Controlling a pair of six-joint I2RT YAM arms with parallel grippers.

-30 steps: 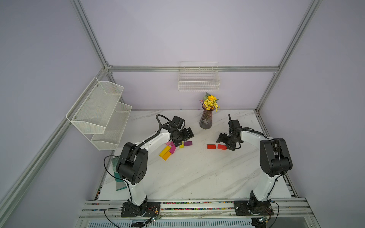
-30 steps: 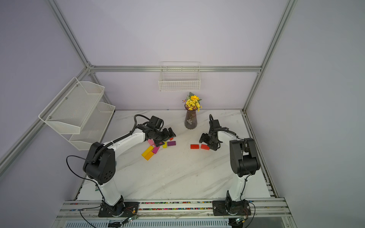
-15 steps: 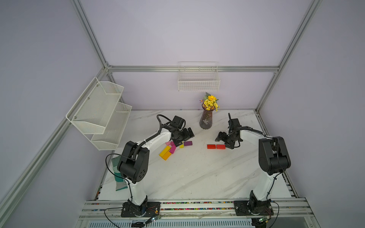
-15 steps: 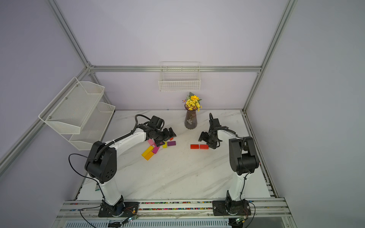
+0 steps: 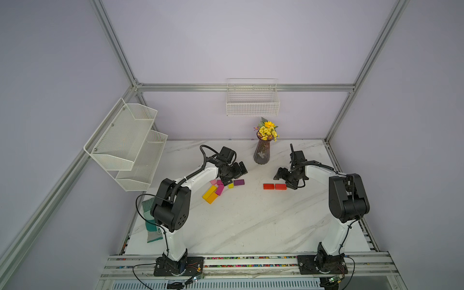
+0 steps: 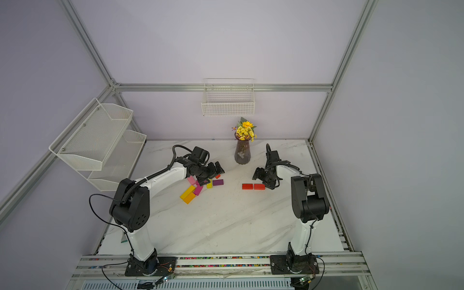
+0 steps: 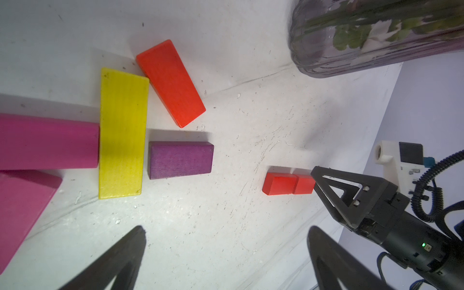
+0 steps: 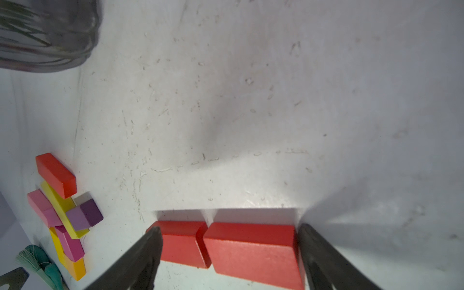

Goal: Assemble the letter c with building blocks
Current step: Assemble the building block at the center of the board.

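Both top views: left hand low over a loose pile of blocks. Right hand at one end of two red blocks lying end to end on the worktop, near a vase.

Left wrist view: left hand spread wide, holding nothing, with a purple block, yellow block and red block ahead.

Right wrist view: right hand spread wide astride the two red blocks, one finger just at their outer end; touching or not, cannot tell.
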